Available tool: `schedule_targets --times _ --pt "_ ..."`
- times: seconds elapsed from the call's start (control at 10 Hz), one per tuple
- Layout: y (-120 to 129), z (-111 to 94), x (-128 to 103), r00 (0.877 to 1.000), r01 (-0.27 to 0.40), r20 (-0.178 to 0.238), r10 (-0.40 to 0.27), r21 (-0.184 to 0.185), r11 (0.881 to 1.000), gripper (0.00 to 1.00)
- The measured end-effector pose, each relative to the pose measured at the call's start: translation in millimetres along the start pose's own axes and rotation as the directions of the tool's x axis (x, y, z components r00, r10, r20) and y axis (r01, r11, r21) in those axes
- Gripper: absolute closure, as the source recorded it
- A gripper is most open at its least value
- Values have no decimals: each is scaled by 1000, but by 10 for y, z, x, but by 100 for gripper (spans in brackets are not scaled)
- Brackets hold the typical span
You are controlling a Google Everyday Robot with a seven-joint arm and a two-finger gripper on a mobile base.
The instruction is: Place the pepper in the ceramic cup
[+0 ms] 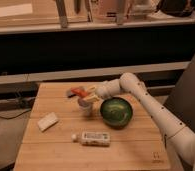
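The orange-red pepper (78, 91) is held at the tip of my gripper (87, 95), just above and slightly left of the small white-grey ceramic cup (84, 106). The cup stands upright on the wooden table, left of the dark green bowl. The gripper reaches in from the right and is shut on the pepper. The fingers partly cover the cup's rim, so its inside is hidden.
A dark green bowl (116, 111) sits just right of the cup, under my forearm. A white labelled bottle (92, 138) lies on its side near the front. A pale flat block (47, 121) lies at the left. The wooden table (136, 150) ends at a dark shelf wall behind.
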State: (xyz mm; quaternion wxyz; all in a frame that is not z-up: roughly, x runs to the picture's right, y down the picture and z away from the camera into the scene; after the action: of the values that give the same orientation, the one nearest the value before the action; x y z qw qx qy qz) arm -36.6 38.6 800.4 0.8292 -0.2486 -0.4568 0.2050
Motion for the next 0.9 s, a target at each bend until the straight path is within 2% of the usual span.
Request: schedule_targets --times 0.2,0.3,0.4,0.5,0.7,0.9 --pt "24 5 19 1000 -5 7 5 -11 1000 98" --pt "24 -7 28 1000 -10 9 10 -18 1000 91" --pt "29 -3 33 1000 -10 11 11 -28 1000 78" --pt "35 12 30 1000 -9 12 10 -35 999 70" --pt "41 17 43 1000 -10 16 11 -54 999 47" --pt "37 23 42 1000 -10 18 11 -57 998 29"
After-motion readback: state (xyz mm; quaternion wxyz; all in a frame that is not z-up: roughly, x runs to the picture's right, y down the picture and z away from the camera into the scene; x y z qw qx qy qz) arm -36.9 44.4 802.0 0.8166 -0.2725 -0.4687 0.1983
